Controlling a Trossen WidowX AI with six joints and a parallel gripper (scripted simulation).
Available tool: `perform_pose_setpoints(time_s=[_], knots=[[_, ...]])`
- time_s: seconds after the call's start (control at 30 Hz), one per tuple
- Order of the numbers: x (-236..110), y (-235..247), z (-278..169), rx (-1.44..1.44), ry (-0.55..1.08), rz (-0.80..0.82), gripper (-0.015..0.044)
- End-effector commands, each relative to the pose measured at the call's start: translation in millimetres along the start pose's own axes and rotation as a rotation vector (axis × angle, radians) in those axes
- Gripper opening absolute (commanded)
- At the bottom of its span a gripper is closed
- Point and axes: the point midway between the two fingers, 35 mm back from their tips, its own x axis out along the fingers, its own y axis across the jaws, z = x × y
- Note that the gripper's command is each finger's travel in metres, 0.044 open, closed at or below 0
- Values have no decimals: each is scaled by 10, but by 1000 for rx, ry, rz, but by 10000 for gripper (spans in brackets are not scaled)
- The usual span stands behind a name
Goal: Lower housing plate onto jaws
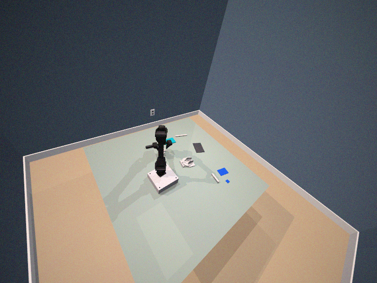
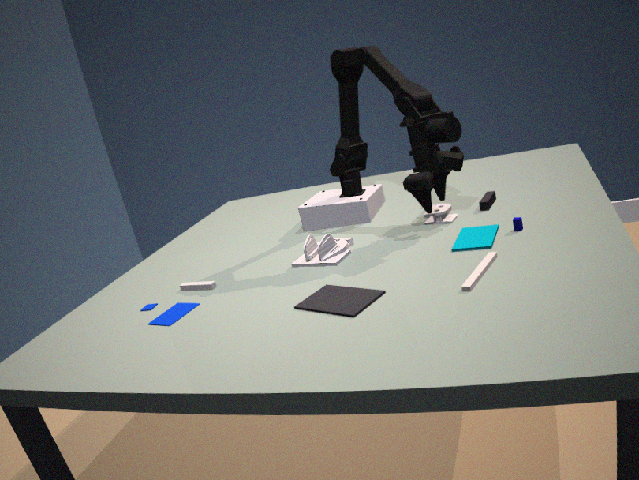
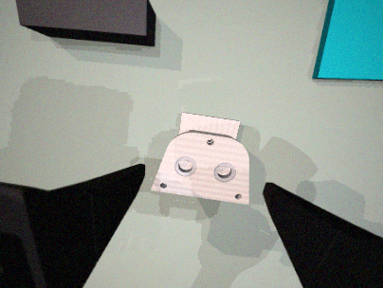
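The white housing plate [image 2: 446,208] [image 3: 204,153], rounded at one end with two large holes and three small ones, lies on a small white stand [image 2: 449,219] [image 3: 209,123]. My gripper [image 2: 435,204] [image 3: 205,178] is open and empty. Its fingertips are just above the housing plate, one on each side of it in the wrist view. The white jaw assembly [image 1: 187,162] stands apart, nearer the arm's base; its two ridged jaws stand up from a flat base [image 2: 333,260] in the exterior view. The pins and stubs are too small to make out. The arm mostly hides the housing plate in the top view.
A dark block [image 2: 487,200] [image 3: 85,16] and a cyan plate [image 1: 171,140] [image 2: 476,238] [image 3: 355,43] lie near the stand. A small blue block [image 2: 517,224] stands beyond. Two white bars [image 1: 181,135] [image 2: 197,286], a dark flat square [image 1: 198,147] [image 2: 340,300] and blue patches [image 2: 174,313] lie farther off.
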Motion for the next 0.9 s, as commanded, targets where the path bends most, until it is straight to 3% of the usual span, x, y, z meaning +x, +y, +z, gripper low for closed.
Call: perform_pose_setpoints(time_s=[0.0,0.87], knots=[[93,2,-24,4,11,1,440],[259,5,-31,4,11,1,440]])
